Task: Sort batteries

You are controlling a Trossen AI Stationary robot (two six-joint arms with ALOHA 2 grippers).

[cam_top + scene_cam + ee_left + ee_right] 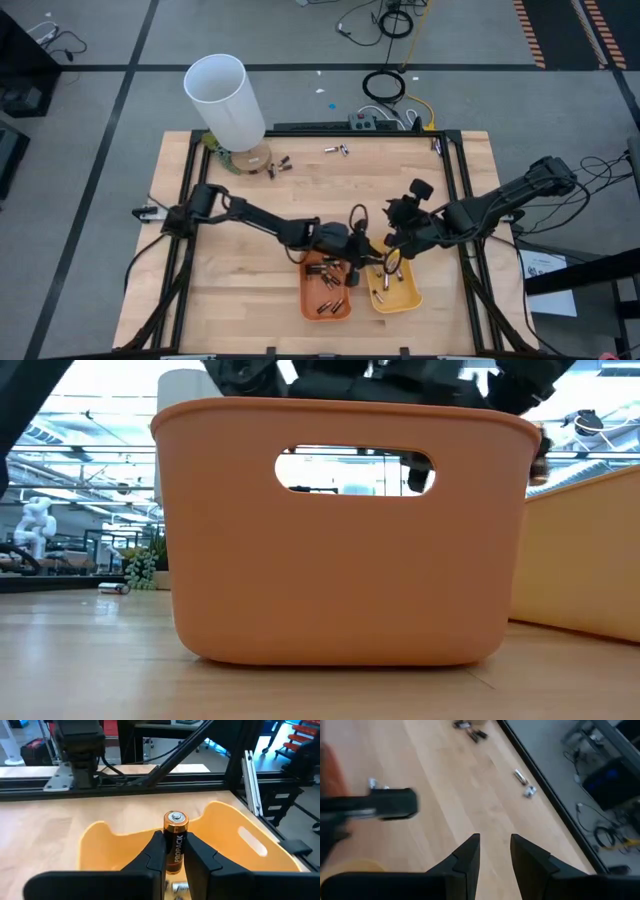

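My left gripper [348, 252] hovers over the yellow tray [395, 290], shut on a dark battery [175, 840] with a coppery end. Several batteries lie in the orange tray and a few in the yellow one [383, 285]. A silvery cell [178, 888] shows below the held one. My right gripper [393, 245] is raised above the yellow tray, open and empty [495, 845]. Loose batteries lie on the wood near the far edge [278, 167] [338, 150]. My left gripper pinches the dark battery by the sides of its printed body [176, 854], one finger on each side. The battery stands upright across the fingers, its coppery end [175, 819] sticking up above them. It is lifted clear above the trays.
A tall white tube [226, 100] stands on a round base at the far left of the table. A black frame rail [455, 170] runs along the table's sides. In the low view the orange tray's wall [340, 560] fills the picture. Bare wood lies at the near left [230, 290].
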